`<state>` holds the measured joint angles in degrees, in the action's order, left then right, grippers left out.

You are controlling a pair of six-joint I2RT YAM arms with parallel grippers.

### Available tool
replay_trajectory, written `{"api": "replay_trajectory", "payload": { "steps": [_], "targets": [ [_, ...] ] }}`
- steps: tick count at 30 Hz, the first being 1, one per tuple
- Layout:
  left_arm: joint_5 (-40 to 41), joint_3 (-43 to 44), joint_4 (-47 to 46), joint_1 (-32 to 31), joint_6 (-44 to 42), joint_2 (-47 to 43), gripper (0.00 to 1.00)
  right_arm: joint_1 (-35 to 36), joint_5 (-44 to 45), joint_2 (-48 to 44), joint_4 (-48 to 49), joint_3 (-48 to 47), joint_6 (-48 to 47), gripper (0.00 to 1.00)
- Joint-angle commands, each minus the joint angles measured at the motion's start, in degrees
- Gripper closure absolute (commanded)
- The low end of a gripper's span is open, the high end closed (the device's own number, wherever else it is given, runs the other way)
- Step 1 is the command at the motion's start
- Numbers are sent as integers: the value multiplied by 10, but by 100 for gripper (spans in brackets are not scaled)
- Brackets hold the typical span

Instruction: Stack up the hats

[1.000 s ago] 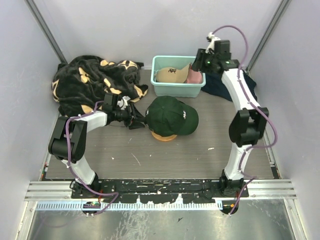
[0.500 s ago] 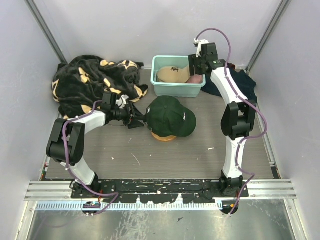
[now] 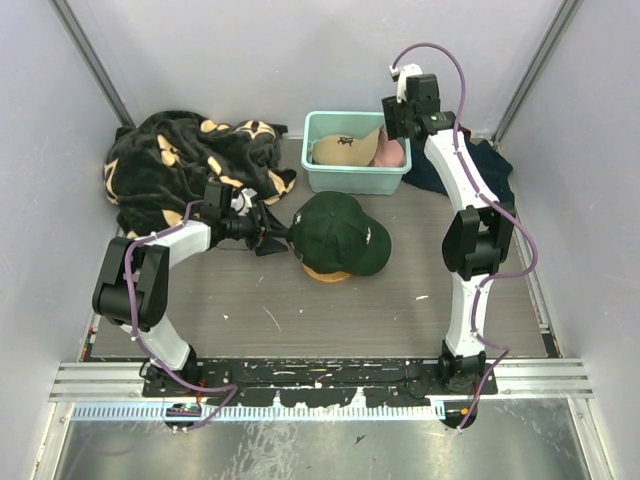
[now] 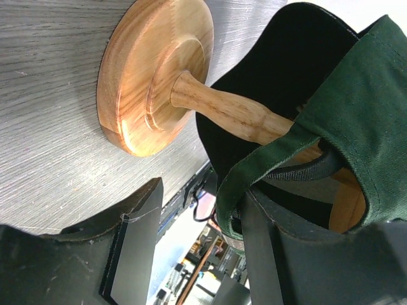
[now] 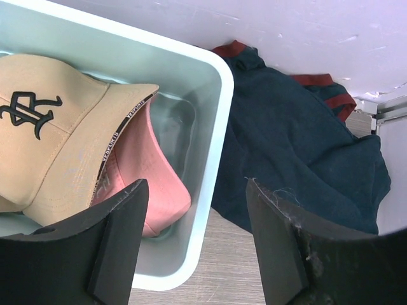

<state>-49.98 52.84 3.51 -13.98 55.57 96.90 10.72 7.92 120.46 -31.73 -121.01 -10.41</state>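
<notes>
Hats: three show plainly. A green cap (image 3: 345,230) sits mid-table on a stand, and a tan cap (image 3: 338,148) and a pink cap (image 3: 392,153) lie in a bin at the back.
Blanket (image 3: 175,165): black with tan marks, heaped in the far left corner of the table (image 3: 300,315).
Left gripper (image 3: 272,238): low over the table, at the left edge of the green cap. In the wrist view the fingers are spread, with the cap's hem between them and lying against one finger (image 4: 273,254). They are not clamped on it.
Green cap, close up: draped over the top of the stand. Black fabric (image 4: 280,70) shows beneath it, and I cannot tell whether that is a separate cap.
Stand (image 4: 156,70): wooden, with a round base flat on the table and a turned stem rising into the cap.
Bin (image 3: 355,182): pale teal, just behind the green cap.
Tan cap: on the left in the bin, dark logo facing up, its brim overlapping the pink cap.
Pink cap: against the bin's right wall, partly under the tan brim.
Right gripper (image 5: 194,184): raised above the bin's right rim, fingers parted, holding nothing.
Navy cloth (image 5: 299,146): crumpled, with red trim, on the table just right of the bin and touching its wall.
</notes>
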Motion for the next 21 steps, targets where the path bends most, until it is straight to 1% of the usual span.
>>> {"api": "replay_trajectory", "payload": {
  "steps": [1, 9, 21],
  "targets": [
    [-4, 24, -2, 6, 3, 4, 42, 1, -1, -1, 14, -36, -9, 32],
    [-6, 25, -1, 14, 3, 7, 41, 1, -29, 28, 12, -50, 0, 33],
    [-9, 27, 0, 17, 9, 10, 40, 0, -48, 82, 16, -70, 7, 33]
  ]
}}
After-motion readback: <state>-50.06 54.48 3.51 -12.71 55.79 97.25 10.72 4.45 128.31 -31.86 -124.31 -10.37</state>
